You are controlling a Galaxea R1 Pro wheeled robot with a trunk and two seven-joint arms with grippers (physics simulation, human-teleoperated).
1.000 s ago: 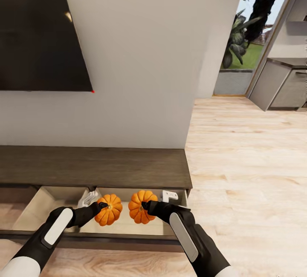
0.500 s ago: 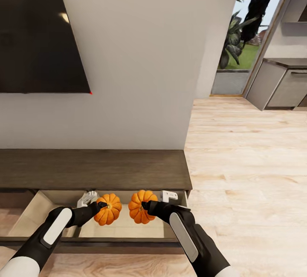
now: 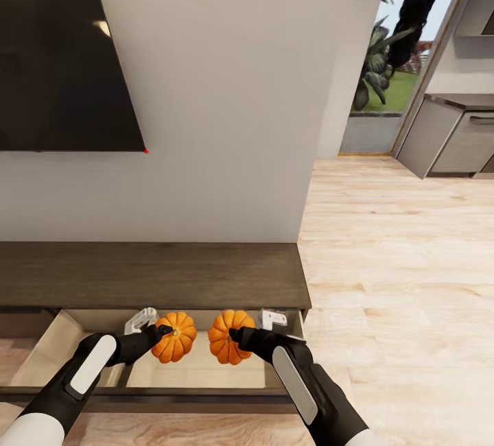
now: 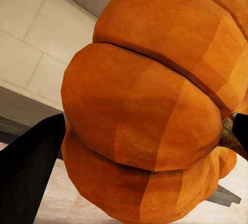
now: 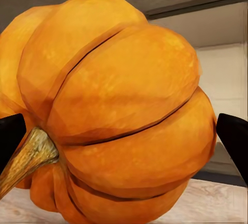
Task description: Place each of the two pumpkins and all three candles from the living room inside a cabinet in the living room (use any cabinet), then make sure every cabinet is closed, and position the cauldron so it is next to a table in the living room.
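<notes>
Two bright-orange ribbed pumpkins hang side by side over the open drawer (image 3: 199,372) of the long dark-brown cabinet (image 3: 151,274). My left gripper (image 3: 165,331) is shut on the left pumpkin (image 3: 177,339) (image 4: 150,110); one black finger (image 4: 26,175) shows at its side. My right gripper (image 3: 237,333) is shut on the right pumpkin (image 3: 225,337) (image 5: 124,110), its tan stem pointing toward a finger (image 5: 10,137). The drawer's pale wood inside lies just below both. The candles and the cauldron are out of view.
A black TV (image 3: 62,62) hangs on the white wall above the cabinet. White brackets (image 3: 273,318) sit on my wrists. Light wood floor (image 3: 398,281) stretches right toward a doorway with plants (image 3: 384,55) and grey kitchen units (image 3: 456,134).
The view has shifted slightly. Both pumpkins stay gripped over the drawer, now a little nearer the cabinet's front edge.
</notes>
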